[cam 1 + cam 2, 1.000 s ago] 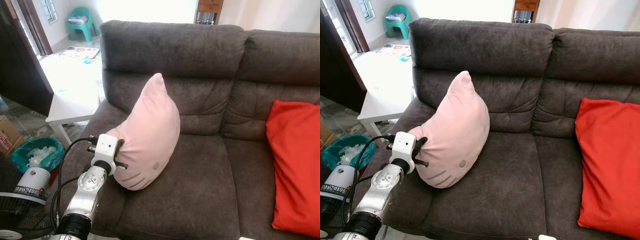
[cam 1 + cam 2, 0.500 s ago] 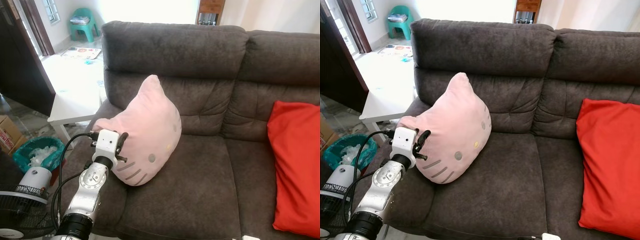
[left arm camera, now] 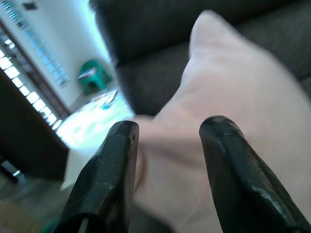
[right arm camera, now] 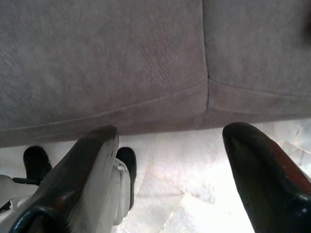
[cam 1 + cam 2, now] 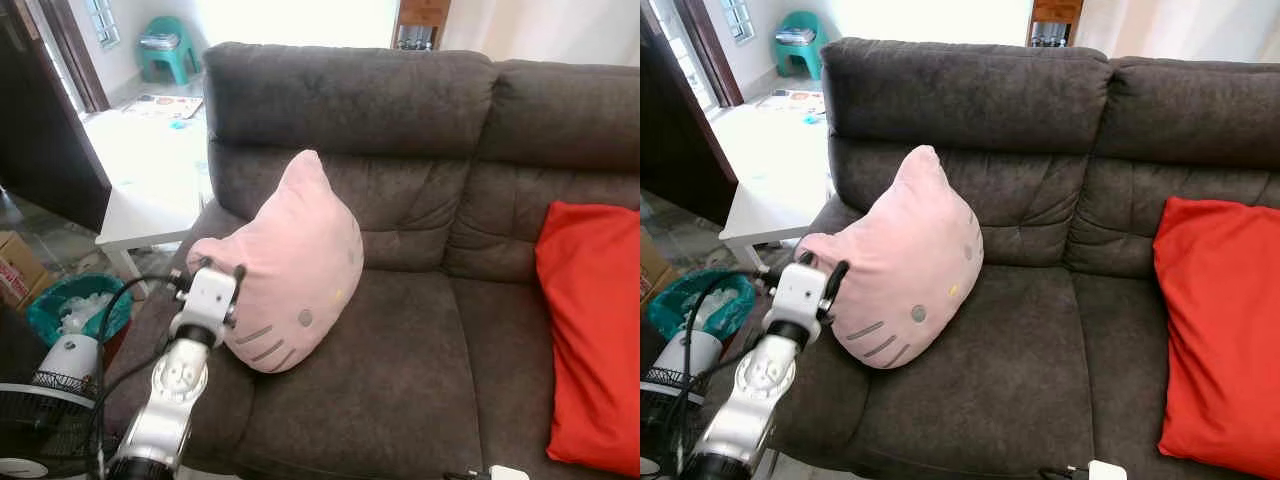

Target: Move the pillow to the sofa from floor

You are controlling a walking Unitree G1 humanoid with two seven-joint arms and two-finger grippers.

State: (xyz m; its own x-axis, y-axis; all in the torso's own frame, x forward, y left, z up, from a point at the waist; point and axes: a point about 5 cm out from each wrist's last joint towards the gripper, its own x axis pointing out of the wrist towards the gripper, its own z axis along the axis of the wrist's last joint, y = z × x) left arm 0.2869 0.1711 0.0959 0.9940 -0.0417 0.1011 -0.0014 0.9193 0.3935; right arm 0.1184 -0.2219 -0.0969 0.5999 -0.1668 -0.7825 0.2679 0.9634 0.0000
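A home living room: a dark grey sofa [image 5: 420,200] with a red cushion [image 5: 590,340], a white side table [image 5: 150,205], a fan [image 5: 40,400], a green plastic chair [image 5: 165,45].

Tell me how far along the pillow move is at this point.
Nearly complete. The pink pillow already sits on the sofa seat, leaning on the backrest near its left end. The left gripper, fingers open, is at the pillow's edge without clamping it. The right gripper hangs open by the sofa front. What seems left is drawing the left arm clear.
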